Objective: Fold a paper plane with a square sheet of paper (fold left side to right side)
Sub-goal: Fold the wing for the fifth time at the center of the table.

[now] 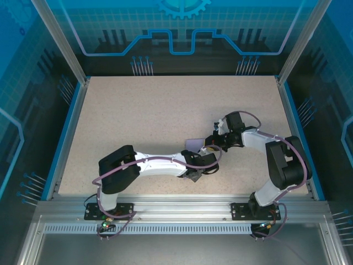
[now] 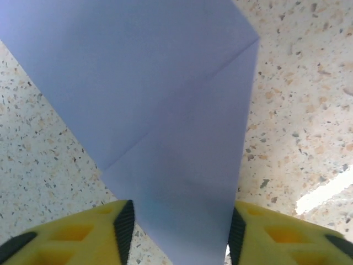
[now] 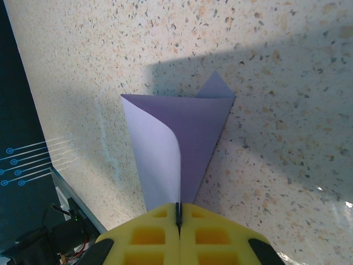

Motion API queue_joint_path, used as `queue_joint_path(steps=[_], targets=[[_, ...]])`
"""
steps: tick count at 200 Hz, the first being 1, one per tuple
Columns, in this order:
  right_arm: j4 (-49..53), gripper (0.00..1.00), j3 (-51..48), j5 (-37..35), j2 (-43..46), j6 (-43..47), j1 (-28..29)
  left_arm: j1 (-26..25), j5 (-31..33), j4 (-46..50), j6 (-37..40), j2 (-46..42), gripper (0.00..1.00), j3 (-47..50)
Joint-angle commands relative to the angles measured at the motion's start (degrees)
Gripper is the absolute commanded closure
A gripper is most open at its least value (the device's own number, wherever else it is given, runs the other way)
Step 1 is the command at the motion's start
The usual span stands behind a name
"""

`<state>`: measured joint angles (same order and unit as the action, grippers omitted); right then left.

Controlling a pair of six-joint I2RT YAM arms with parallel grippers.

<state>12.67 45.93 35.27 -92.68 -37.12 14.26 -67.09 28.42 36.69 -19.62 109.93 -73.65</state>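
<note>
Paper (image 3: 193, 132), lavender, partly folded, lies on the table (image 3: 276, 83). We see the right gripper (image 3: 178, 212) pinched shut on its near tip; the left gripper (image 2: 179, 234) straddles it, half open.

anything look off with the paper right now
Yes. In the right wrist view the sheet of paper is not lying flat: one pale flap curls up off the table toward the right gripper, which is shut on its narrow end. No tear or spill shows.
</note>
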Motion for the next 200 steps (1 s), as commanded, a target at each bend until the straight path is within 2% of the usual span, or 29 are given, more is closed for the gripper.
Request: queue_joint_path(steps=[1,67,97,126,147,168,200], targets=[[1.8,1.0,1.6,0.2,-1.2,-0.1,0.6,-0.6,1.7,2.3,-0.8,1.2,0.56,-1.7],[3.0,1.0,2.4,0.4,-1.6,1.3,0.8,-0.6,1.2,2.0,-0.6,1.5,0.82,-1.8],[4.4,1.0,2.9,-0.2,-0.8,2.9,0.7,-0.4,0.8,1.9,-0.5,1.4,0.88,-1.7],[5.5,0.76,2.5,-3.5,3.5,3.9,-0.7,-0.3,-0.6,1.8,-0.5,1.7,0.89,-1.8],[7.4,0.63,1.8,-7.3,8.5,4.7,-2.5,0.0,-2.9,1.4,-0.1,2.1,0.89,-2.0],[9.9,0.56,0.4,-11.1,13.8,5.5,-4.5,0.8,-5.9,0.9,0.5,2.4,0.89,-2.2],[12.3,0.52,-2.8,-12.9,20.7,6.2,-7.8,2.9,-12.4,-0.4,0.8,2.1,0.9,-1.6]])
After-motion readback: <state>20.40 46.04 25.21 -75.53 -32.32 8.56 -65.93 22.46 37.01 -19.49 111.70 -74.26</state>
